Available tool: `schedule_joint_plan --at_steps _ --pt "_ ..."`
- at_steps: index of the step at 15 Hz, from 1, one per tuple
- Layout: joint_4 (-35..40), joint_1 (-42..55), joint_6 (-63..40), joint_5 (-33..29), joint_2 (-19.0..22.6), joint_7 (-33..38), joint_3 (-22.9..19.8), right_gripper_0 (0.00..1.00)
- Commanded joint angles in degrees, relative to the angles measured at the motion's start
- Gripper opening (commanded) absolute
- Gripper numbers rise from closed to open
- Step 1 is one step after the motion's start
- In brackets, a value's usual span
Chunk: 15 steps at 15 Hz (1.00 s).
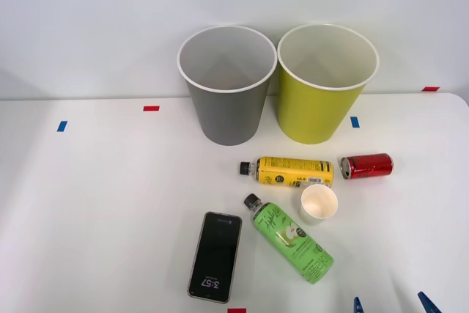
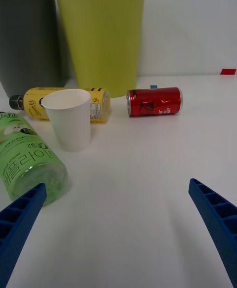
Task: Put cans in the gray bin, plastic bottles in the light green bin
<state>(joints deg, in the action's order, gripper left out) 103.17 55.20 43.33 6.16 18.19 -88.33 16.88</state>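
Note:
A red can (image 1: 367, 166) (image 2: 154, 102) lies on its side to the right of the yellow-label bottle (image 1: 289, 171) (image 2: 37, 102), which also lies flat. Nearer me, a green bottle (image 1: 289, 238) (image 2: 27, 157) lies at a slant. The gray bin (image 1: 226, 111) (image 2: 27, 41) and the light green bin (image 1: 322, 108) (image 2: 101, 38) stand upright side by side at the back. My right gripper (image 1: 392, 304) (image 2: 118, 224) is open at the table's near edge, its blue fingertips (image 2: 212, 209) apart with nothing between them, the green bottle's base beside one fingertip.
A white paper cup (image 1: 319, 204) (image 2: 68, 119) stands upright between the bottles and the can. A black phone (image 1: 215, 256) lies left of the green bottle. Small red and blue tape marks (image 1: 151, 108) dot the white table (image 1: 95, 203).

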Motion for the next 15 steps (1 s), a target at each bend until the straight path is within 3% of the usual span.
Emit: schedule_joint_plan --at_steps 1,15 --pt "0.0 0.0 0.0 0.0 0.0 0.0 0.0 1.00" --pt "0.0 0.0 0.0 0.0 0.0 0.0 0.0 1.00"
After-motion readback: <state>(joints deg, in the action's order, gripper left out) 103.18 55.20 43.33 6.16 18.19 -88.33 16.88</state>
